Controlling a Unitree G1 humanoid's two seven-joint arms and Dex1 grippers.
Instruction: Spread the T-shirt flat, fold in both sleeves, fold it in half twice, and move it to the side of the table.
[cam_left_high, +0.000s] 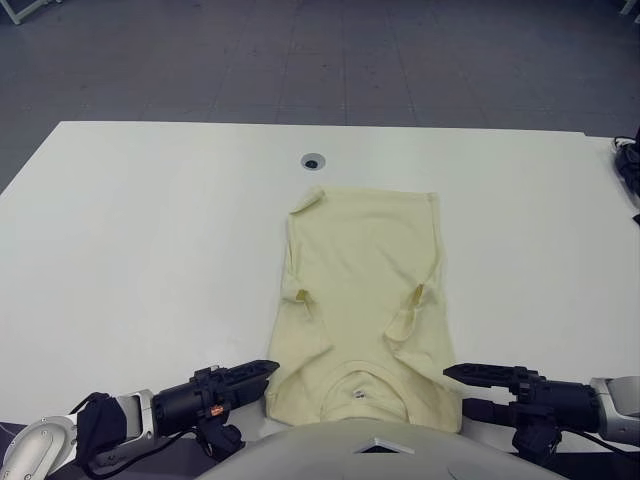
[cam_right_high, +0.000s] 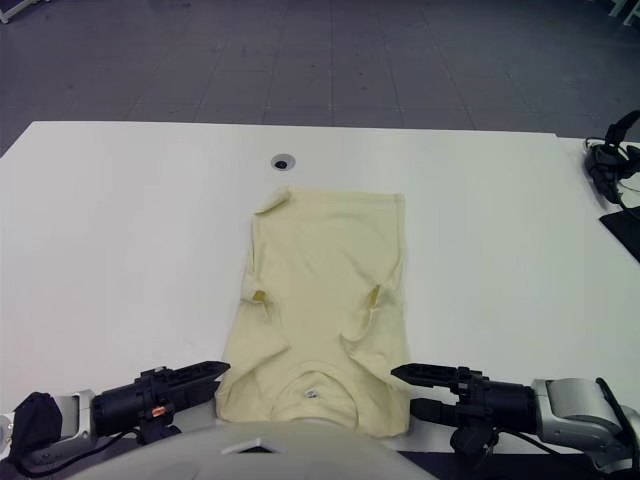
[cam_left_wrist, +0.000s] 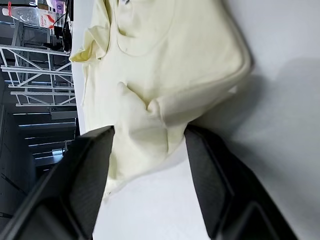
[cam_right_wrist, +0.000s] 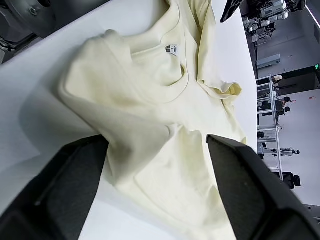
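A pale yellow T-shirt (cam_left_high: 365, 290) lies lengthwise on the white table (cam_left_high: 150, 250). Both sleeves are folded in over the body, and the collar (cam_left_high: 358, 385) is at the near edge. My left gripper (cam_left_high: 262, 372) sits low at the near edge, just beside the shirt's left shoulder corner. In the left wrist view it (cam_left_wrist: 147, 150) is open, and that corner shows between its dark fingers (cam_left_wrist: 90, 165). My right gripper (cam_left_high: 455, 375) is level with the right shoulder corner. It (cam_right_wrist: 155, 150) is open too, with shirt fabric showing between its fingers (cam_right_wrist: 75, 185).
A round cable hole (cam_left_high: 314, 161) lies in the table just beyond the shirt's far edge. Black cables (cam_left_high: 628, 165) and a dark flat item (cam_right_high: 625, 235) sit at the table's right edge. Bare white tabletop extends on both sides of the shirt.
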